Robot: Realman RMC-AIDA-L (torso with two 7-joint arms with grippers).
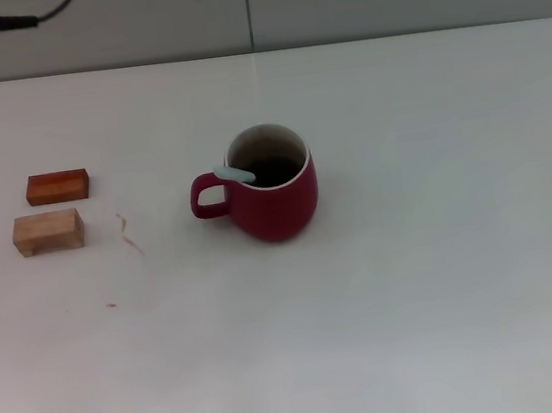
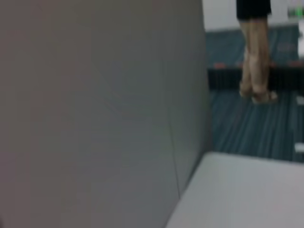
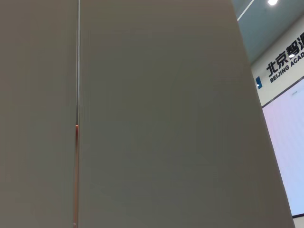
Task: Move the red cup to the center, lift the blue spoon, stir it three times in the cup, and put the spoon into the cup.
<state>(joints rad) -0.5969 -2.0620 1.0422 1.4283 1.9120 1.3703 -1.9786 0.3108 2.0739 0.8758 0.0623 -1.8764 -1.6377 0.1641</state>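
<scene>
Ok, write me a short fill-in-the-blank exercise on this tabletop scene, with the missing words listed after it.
1. The light blue handle of the slim blue spoon leans on the rim of the dark red ceramic cup, on the same side as the cup's loop ____.
2. The spoon's metal bowl sits ____ the cup.
3. Of the two small wooden blocks, the reddish-orange block lies farther from the robot than the ____ wood block.

Missing words: handle; inside; pale
</scene>
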